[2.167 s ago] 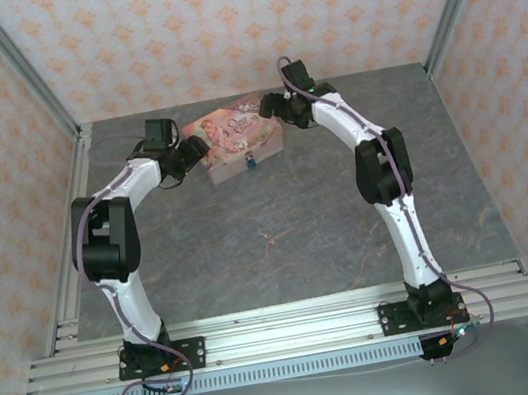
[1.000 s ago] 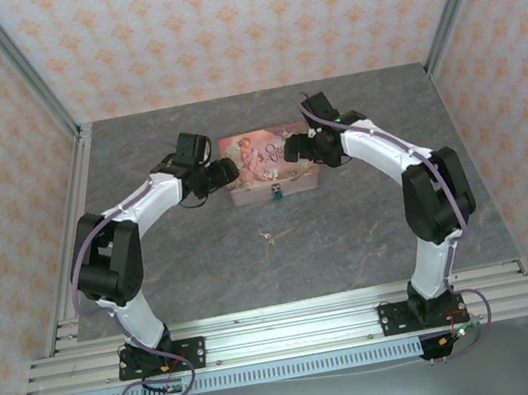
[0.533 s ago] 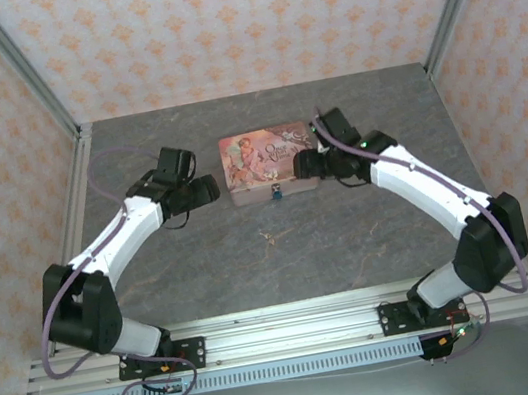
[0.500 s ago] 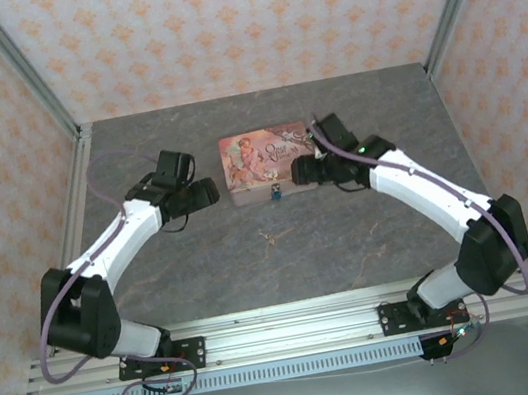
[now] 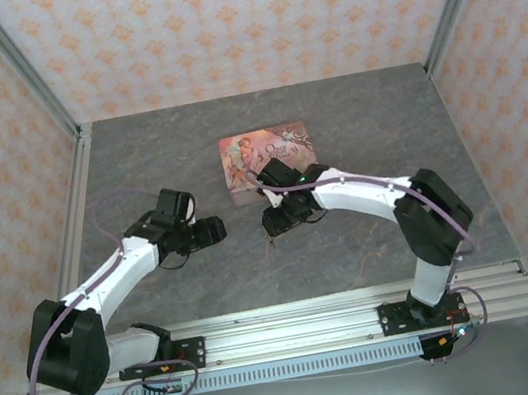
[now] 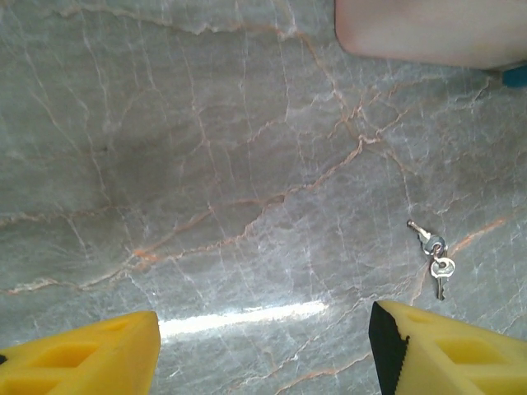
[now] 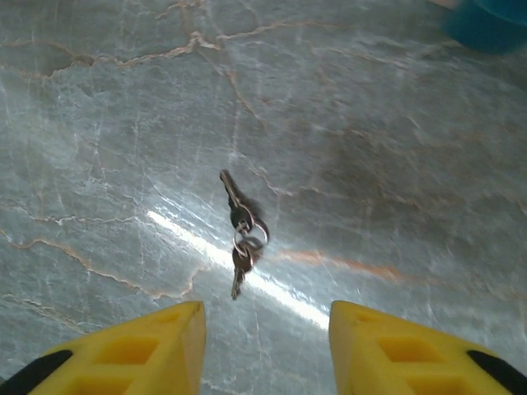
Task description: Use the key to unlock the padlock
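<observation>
From the overhead camera I see both arms reaching in over the grey marbled tabletop [image 5: 363,120]. The right fingers [image 5: 276,222] are low over the middle, just in front of the pink tin [image 5: 266,148]. The left fingers [image 5: 211,231] sit to their left, near them but not touching.

On the right wrist camera, my right fingers [image 7: 123,350] are spread, with a clear gap between the two yellow tips and nothing pinched. The key [image 7: 233,200] lies flat on the tabletop just ahead of that gap, roughly centred on it and clear of both tips. A small ring [image 7: 249,233] joins it to a second key [image 7: 238,271], which lies nearer the fingers. A bright streak of reflected light runs across the stone under them. The padlock [image 7: 487,25] is a blurred blue shape in the top right corner of this view, well beyond the key.

On the left wrist camera, the left fingers [image 6: 82,354] are spread wider still, one yellow tip in each lower corner with bare stone between them. They hold nothing. The ring [image 6: 435,247] with its two keys lies ahead and to the right, just above the right-hand tip. The pink tin [image 6: 428,33] fills the top right corner, and a sliver of the blue padlock [image 6: 517,76] peeks in at the right edge just below the tin. I cannot tell from here whether its shackle is closed.
</observation>
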You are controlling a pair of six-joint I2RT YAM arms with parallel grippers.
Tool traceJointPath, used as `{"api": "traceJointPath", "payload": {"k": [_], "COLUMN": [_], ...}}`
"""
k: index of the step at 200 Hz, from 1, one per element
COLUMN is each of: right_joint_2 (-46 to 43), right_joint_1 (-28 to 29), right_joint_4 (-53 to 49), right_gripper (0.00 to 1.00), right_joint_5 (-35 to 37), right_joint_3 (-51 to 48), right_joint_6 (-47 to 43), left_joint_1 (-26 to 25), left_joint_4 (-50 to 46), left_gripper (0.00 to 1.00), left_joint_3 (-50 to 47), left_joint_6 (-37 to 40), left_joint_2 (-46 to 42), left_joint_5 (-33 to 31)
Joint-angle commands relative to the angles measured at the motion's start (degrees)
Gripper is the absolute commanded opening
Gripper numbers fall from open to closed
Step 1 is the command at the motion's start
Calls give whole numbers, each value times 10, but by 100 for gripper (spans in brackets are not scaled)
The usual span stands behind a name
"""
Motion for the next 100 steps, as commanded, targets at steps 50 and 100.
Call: {"api": "traceJointPath", "payload": {"k": [50,100], "right_joint_2": [89,129], "right_joint_1": [0,9], "right_joint_4": [-50,-63], "right_gripper": [36,36], "right_joint_5": [-22,-20], "right_joint_3": [98,114], "right_joint_6": [-110,-125], "left_joint_1": [-5,-5], "left_joint_4": [17,10], "left_gripper": [69,69], "left_joint_3": [-36,-32], "left_joint_6": [-13,-4], "left_joint_2": [-33,-26], "left_joint_5": [9,9]}}
